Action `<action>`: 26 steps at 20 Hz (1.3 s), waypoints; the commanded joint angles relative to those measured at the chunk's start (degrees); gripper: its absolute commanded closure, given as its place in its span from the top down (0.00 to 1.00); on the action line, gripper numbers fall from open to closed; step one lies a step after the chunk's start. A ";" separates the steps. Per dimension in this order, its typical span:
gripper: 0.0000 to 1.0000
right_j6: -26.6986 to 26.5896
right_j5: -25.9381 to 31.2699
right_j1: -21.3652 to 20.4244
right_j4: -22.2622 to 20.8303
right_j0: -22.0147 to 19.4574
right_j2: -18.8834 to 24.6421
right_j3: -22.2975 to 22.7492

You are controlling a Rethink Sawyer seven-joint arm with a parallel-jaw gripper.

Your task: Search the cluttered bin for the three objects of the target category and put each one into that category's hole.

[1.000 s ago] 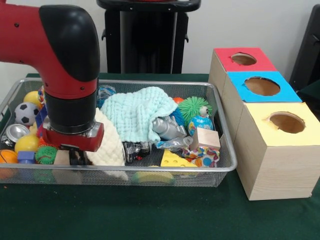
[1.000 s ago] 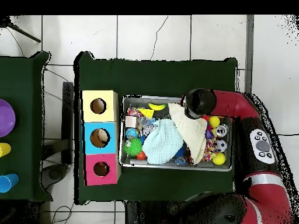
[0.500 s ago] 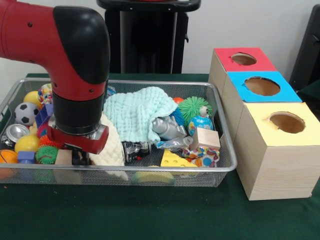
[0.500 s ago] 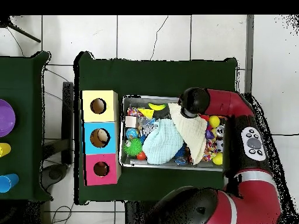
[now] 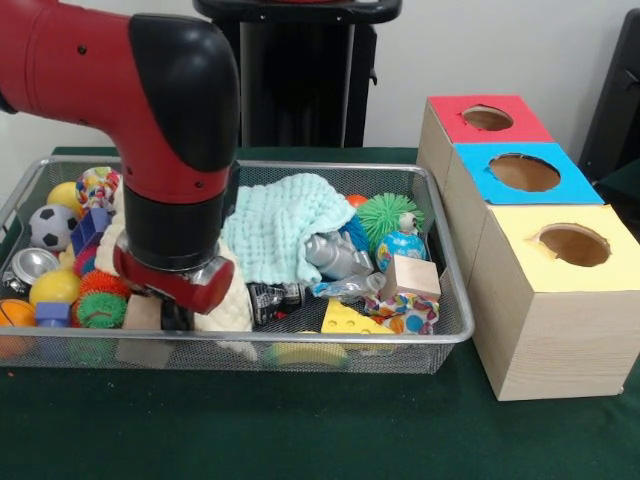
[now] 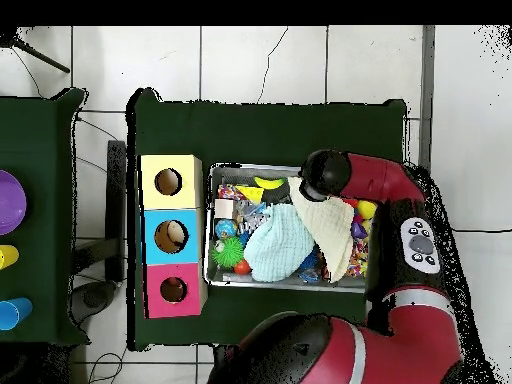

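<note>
The gripper is sunk low into the wire bin beside the cream cloth, seemingly to rummage under the clutter, though its fingers are hidden and the target category remains unclear.

Wire bin left of three boxes; arm over its left half, apparently touching cloth.

a red and black robot arm reaches down into a wire mesh bin crowded with toys, beside a mint green cloth. to the right stand three wooden boxes with round holes, topped red, blue and yellow.
</note>
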 commanded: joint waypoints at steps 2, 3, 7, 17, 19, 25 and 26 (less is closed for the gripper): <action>0.00 24.82 1.73 9.30 11.53 2.62 -2.19 7.78; 0.00 24.81 2.36 9.30 12.41 2.65 -2.26 8.02; 0.00 26.24 2.60 8.28 15.34 3.23 -2.62 10.60; 0.00 26.95 -1.00 5.85 20.07 4.75 -4.96 16.49; 0.00 26.86 -1.03 5.32 20.26 5.53 -6.24 16.50; 0.00 26.41 2.49 0.58 22.87 6.83 -8.96 19.38; 0.00 26.34 3.09 0.02 23.14 7.07 -9.52 19.49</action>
